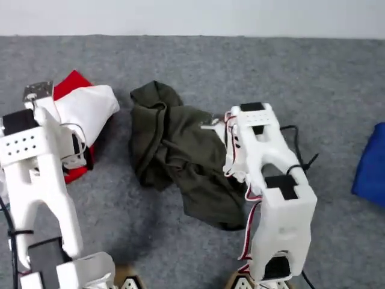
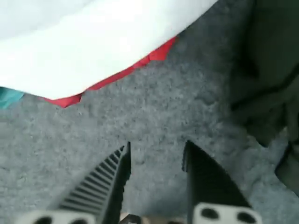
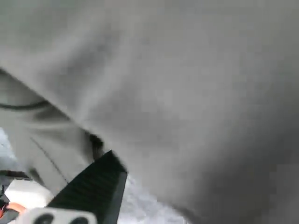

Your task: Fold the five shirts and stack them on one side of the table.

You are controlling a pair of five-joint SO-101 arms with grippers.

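The table (image 1: 337,90) has a grey cover that looks rough and fuzzy, like felt. The dark green shirt (image 1: 180,144) in the middle of the frame is soft, dull cloth, all crumpled. At the upper left, the white shirt (image 1: 84,108) and the red shirt (image 1: 72,81) are smoother cloth (not shiny either). The left arm (image 1: 36,174) and right arm (image 1: 277,198) are smooth white plastic with a little shine. The left gripper (image 2: 156,154) has black plastic fingers (image 2: 105,182), one with ridges.
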